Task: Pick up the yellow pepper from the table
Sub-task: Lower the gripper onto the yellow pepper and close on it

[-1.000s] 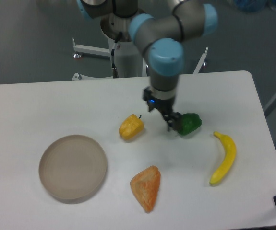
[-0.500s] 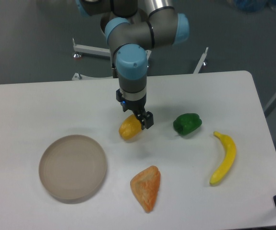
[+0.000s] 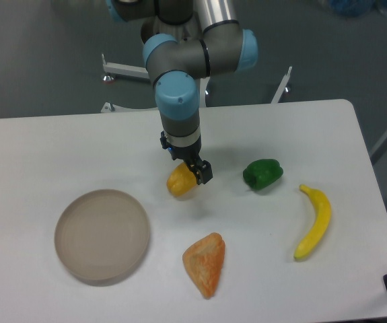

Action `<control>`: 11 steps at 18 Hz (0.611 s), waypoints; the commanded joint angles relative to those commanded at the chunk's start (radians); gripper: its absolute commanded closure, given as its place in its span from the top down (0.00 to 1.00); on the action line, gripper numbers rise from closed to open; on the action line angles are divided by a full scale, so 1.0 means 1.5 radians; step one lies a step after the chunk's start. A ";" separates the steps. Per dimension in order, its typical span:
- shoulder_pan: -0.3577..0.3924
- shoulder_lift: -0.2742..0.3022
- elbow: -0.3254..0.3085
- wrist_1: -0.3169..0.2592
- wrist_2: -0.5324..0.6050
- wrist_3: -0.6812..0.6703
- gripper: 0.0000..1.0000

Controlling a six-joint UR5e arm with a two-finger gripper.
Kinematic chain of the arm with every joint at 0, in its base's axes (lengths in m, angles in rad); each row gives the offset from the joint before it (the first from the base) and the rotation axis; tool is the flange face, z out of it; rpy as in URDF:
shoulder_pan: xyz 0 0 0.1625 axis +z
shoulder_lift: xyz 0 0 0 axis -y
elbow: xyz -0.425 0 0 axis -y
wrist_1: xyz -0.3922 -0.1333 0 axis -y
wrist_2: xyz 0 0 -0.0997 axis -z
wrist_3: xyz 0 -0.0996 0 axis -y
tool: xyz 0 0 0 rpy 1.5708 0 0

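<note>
The yellow pepper (image 3: 179, 184), small and yellow-orange, lies on the white table (image 3: 58, 148) just left of centre. My gripper (image 3: 188, 171) hangs straight over it, reaching down from the arm. One dark finger (image 3: 202, 173) hangs above the pepper's right side, and the other above its left. The jaws look open above the pepper, which still rests on the table.
A green pepper (image 3: 262, 173) lies to the right, with a yellow banana (image 3: 315, 221) beyond it. An orange wedge (image 3: 205, 263) sits near the front edge. A round beige plate (image 3: 102, 233) is at the front left.
The arm swung left from beside the green pepper to over the yellow pepper, then moved slightly lower and further left, still above it. The other objects have not moved.
</note>
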 joint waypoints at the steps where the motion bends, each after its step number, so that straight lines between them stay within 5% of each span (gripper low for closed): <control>1: 0.000 -0.001 -0.002 0.000 0.000 -0.007 1.00; 11: -0.007 -0.015 -0.009 0.019 0.000 -0.018 1.00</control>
